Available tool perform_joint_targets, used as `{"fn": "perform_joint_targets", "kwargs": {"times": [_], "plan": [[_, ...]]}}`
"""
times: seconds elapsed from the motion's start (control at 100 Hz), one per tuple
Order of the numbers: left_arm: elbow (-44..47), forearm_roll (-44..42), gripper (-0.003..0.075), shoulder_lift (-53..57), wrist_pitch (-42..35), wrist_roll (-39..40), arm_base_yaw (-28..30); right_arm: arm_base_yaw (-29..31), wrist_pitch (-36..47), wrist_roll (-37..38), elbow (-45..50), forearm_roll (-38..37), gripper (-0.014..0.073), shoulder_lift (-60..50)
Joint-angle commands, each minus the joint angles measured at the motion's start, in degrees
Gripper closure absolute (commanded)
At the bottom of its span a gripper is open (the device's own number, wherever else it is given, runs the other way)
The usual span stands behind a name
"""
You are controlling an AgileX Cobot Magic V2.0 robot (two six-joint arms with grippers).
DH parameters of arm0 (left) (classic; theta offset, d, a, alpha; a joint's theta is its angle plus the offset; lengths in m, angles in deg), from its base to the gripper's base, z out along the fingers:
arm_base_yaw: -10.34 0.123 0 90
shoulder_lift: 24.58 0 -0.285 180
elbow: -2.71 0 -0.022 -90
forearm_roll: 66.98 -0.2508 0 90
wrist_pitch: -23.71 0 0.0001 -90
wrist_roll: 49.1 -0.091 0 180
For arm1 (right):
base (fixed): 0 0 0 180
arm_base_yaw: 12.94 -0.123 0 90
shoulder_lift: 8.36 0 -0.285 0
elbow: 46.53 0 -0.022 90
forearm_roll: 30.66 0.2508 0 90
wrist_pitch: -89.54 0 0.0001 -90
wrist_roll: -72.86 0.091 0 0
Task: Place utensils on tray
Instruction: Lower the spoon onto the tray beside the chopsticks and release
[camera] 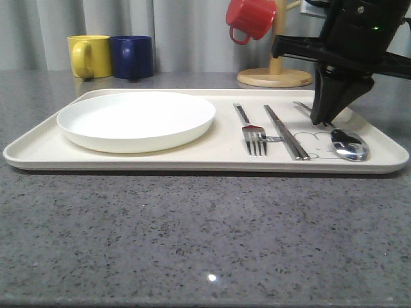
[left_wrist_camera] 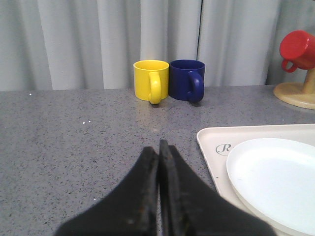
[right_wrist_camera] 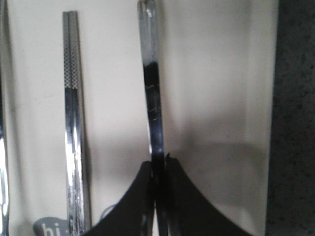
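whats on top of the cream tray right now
On the large cream rectangular tray: a round white plate, a silver fork, flat silver chopsticks and a silver spoon, its handle pinched by the right gripper. The tray's printed drawing is partly covered.

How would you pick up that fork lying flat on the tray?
Take the fork by its slim handle, coming straight down from above with the fingers either side. It lies flat on the tray, tines toward the near edge, with the chopsticks close alongside, so a sideways approach looks crowded.
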Motion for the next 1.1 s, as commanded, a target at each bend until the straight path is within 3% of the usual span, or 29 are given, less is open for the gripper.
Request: {"fn": "perform_joint_targets", "kwargs": {"times": [0.0,0.12,0.24,0.51,0.86,1.09], "plan": [[-1.6,0.6,0.0738,-0.2,-4.7,0.0,0.1,0.0,1.8,0.0,-1.8,-0.3,0.0496,-2.5],[-1.6,0.6,0.0738,-0.2,-4.7,0.0,0.1,0.0,1.8,0.0,-1.8,-0.3,0.0395,-2.5],[-1.6,0.6,0.0738,-0.2,-4.7,0.0,0.1,0.0,1.8,0.0,-1.8,-0.3,0.0349,-2.5],[-1.6,0.6,0.0738,-0.2,-4.7,0.0,0.1,0.0,1.2,-0.1,-4.2,-0.8,0.0345,-3.9],[-1.6,0.6,0.0738,-0.2,-4.7,0.0,0.1,1.4,1.4,-0.1,-4.4,-10.7,0.0345,-12.8],[-1.6,0.6,0.0738,-0.2,-4.7,0.0,0.1,5.9,0.0,-1.8,-2.7,-12.6,0.0345,-20.0]]}}
